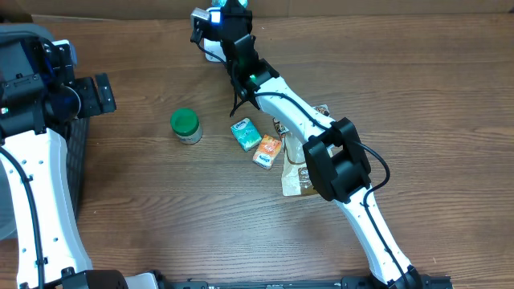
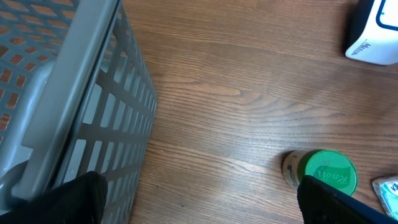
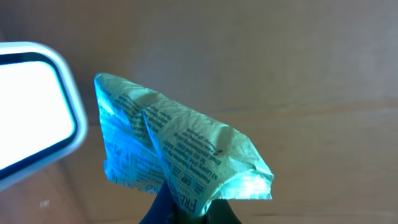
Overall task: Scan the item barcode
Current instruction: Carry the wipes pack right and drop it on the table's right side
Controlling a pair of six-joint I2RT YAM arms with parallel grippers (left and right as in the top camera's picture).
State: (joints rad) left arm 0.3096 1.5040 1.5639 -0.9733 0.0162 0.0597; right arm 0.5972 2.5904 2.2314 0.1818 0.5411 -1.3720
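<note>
My right gripper [image 3: 189, 210] is shut on the lower edge of a crumpled pale-green packet [image 3: 180, 146] with printed text, held up in blue-green light. The white face of the scanner [image 3: 31, 106] is just left of the packet. In the overhead view the right gripper [image 1: 233, 20] reaches to the table's far edge, beside the glowing scanner [image 1: 205, 20]. My left gripper [image 2: 205, 205] is open and empty over bare wood next to the basket, and in the overhead view this gripper [image 1: 100, 92] is at the far left.
A grey mesh basket [image 2: 93, 106] stands at the left. A green-lidded jar [image 1: 185, 125], a teal packet [image 1: 246, 133], an orange packet [image 1: 267, 151] and a brown pouch [image 1: 297, 172] lie mid-table, partly under the right arm.
</note>
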